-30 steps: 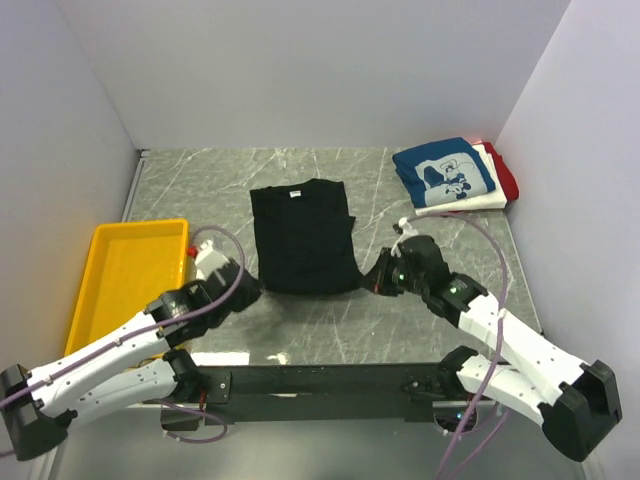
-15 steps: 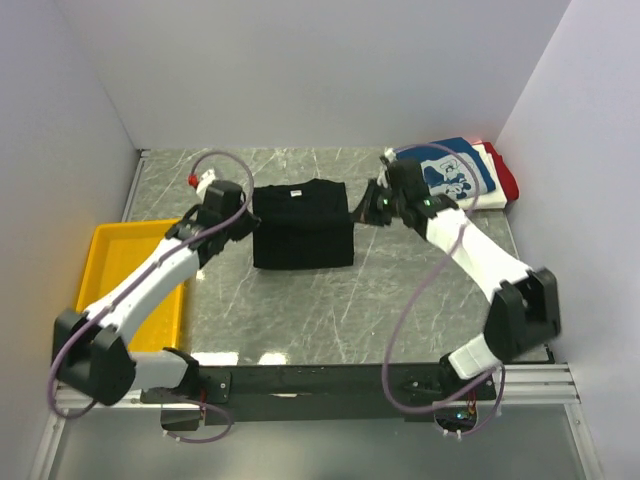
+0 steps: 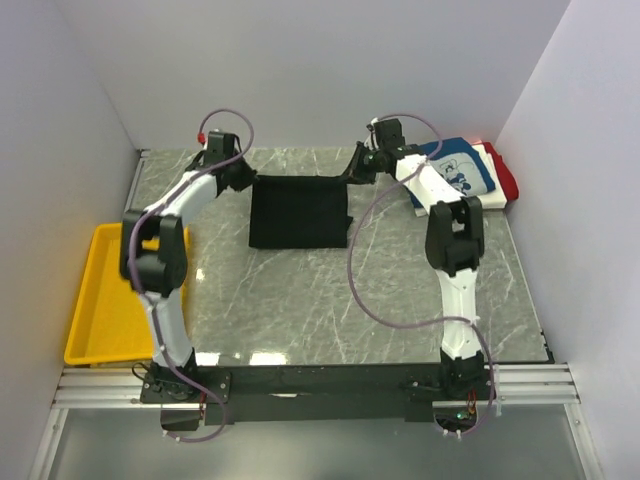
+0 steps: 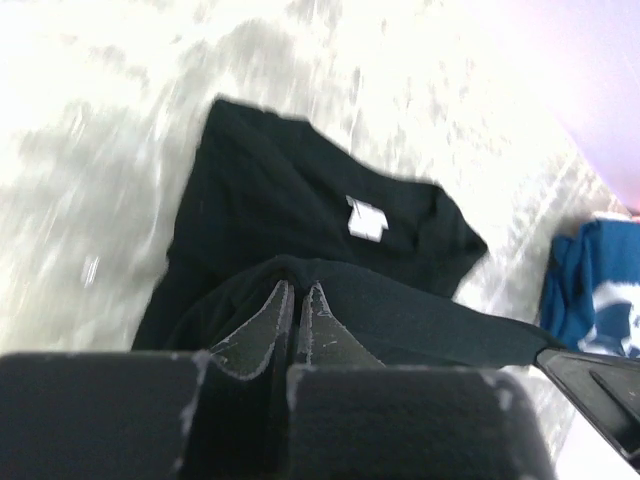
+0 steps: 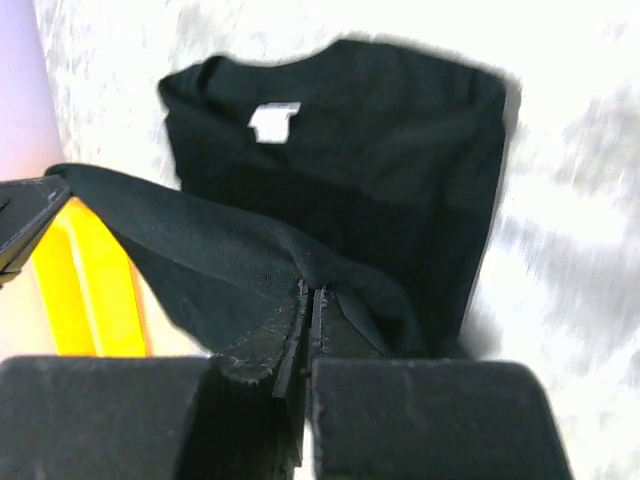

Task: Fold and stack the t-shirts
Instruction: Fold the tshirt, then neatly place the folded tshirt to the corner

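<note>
The black t-shirt lies at the back middle of the table, its near hem carried over toward the far edge. My left gripper is shut on the hem's left corner and my right gripper is shut on its right corner. In the left wrist view my left gripper pinches black cloth above the collar with its white tag. In the right wrist view my right gripper pinches the hem the same way over the black t-shirt. A folded stack sits at the back right: the blue t-shirt on the white and red ones.
The yellow tray lies along the table's left edge; it also shows in the right wrist view. Grey walls close the back and both sides. The blue t-shirt stack shows at the right of the left wrist view.
Both grippers have moved from the near side of the shirt to the far edge, carrying the hem over the shirt body and folding it in half.
</note>
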You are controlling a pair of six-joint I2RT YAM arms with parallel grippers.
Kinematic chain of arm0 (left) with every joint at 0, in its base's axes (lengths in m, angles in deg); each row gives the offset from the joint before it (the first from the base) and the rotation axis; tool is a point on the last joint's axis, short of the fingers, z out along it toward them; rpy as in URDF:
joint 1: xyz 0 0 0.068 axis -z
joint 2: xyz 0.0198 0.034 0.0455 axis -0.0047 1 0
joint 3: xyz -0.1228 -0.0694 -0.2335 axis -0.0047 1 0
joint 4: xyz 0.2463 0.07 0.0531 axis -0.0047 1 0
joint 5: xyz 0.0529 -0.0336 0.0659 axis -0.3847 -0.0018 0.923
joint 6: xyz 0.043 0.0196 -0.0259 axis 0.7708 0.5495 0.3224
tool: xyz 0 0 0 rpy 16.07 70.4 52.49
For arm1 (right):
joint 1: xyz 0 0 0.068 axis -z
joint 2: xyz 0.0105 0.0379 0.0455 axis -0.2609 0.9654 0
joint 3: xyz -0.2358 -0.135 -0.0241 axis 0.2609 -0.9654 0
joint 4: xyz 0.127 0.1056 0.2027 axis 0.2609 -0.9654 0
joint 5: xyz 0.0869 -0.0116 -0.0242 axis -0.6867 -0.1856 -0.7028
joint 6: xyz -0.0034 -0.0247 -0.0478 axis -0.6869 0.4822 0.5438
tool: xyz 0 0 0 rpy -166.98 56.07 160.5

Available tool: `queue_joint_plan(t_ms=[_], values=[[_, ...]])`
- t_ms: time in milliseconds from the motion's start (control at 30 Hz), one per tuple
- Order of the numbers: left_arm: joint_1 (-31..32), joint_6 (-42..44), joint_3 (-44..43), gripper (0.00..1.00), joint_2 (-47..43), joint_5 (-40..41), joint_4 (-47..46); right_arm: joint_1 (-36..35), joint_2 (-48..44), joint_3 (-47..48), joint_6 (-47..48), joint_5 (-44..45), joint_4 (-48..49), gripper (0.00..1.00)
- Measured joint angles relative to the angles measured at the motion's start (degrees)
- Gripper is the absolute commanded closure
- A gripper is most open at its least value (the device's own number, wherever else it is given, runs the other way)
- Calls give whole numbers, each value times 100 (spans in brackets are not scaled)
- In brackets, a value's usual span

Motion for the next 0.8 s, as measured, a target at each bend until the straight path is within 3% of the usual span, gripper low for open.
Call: queue_joint_plan(t_ms=[33,67,100,133,233,267,333,500,533,600,633,700,733,800], values=[[-50,44,-247,90,302,-96,-39,46,302,284,-15,-50,-15,91],[-96,87,-474,64,595,-197,-131,90,592,597,-28,-105,-55,86],[-160,166,-730,49,935,-350,-205,129,887,914,-42,-153,-85,76],[-199,216,-890,25,1150,-448,-251,164,1095,1137,-31,-181,-103,71],[-363,269,-1298,6,1753,-767,-378,310,1613,1633,-87,-254,-142,54],[-400,289,-1331,5,1821,-837,-382,365,1641,1633,-90,-262,-173,52],[-483,323,-1349,5,1853,-901,-372,459,1641,1561,-103,-264,-164,47],[-516,332,-1082,12,1510,-929,-584,605,1134,645,-37,-138,17,47],[-501,323,-925,21,1338,-874,-592,605,944,321,-31,-105,118,47],[-466,304,-616,30,999,-780,-586,577,595,-188,0,-44,136,46],[-439,304,-468,44,822,-715,-564,555,474,-339,15,-9,151,44],[-356,297,-282,60,538,-564,-511,492,236,-616,70,39,208,38],[-289,339,-223,78,415,-481,-476,455,149,-719,105,46,260,37],[-142,315,-155,96,284,-374,-452,380,-15,-957,168,48,433,34]])
